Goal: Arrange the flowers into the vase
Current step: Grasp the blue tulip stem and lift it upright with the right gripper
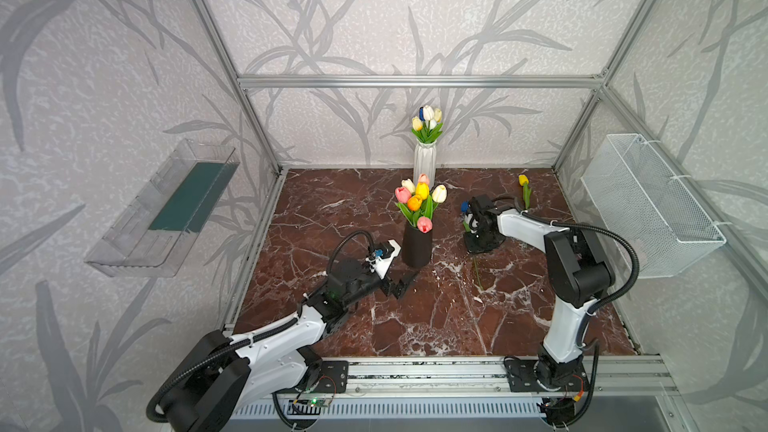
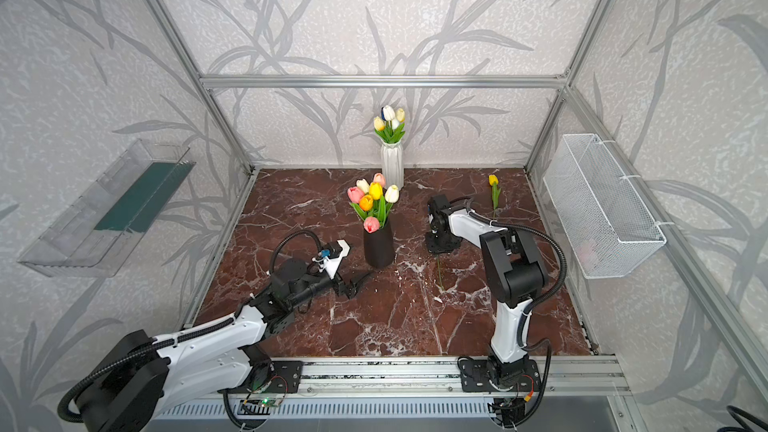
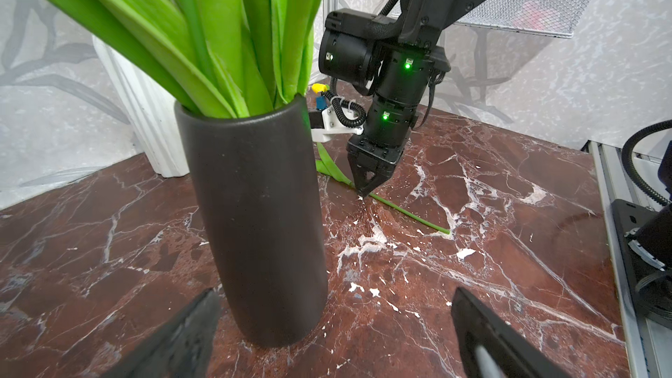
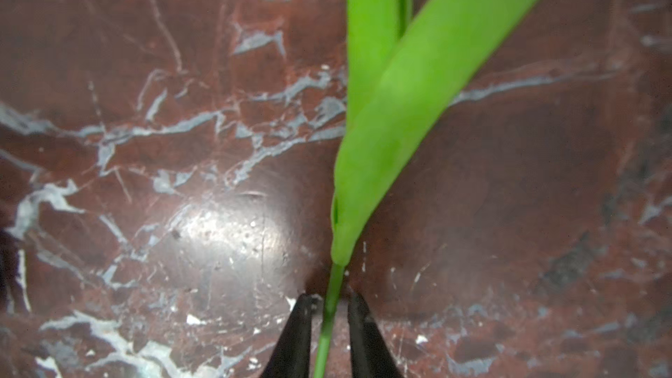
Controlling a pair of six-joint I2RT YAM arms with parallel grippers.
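Right gripper [image 4: 330, 298] jaws close around the thin green tulip stem [image 4: 323, 350] below its leaves [image 4: 418, 78], likely light and bendy; left gripper [image 3: 332, 298] gapes.

I saw red-brown marble [image 1: 415, 326] with white veins under the right pincer [image 3: 364, 190] and the left pincer [image 1: 405, 284]. A bright glare [image 4: 225, 227] lay on the stone just beside the right pincer's tips. Grey wallpaper [image 1: 374, 14] with a leaf pattern closed the space behind and to either side of both, edged by an aluminium frame [image 1: 415, 81]. Outward of the right pincer and above it, a white wire basket [image 1: 648, 201] hung on the wall. Outward of the left pincer, a clear plastic tray [image 1: 158, 218] with a dark green panel was mounted.
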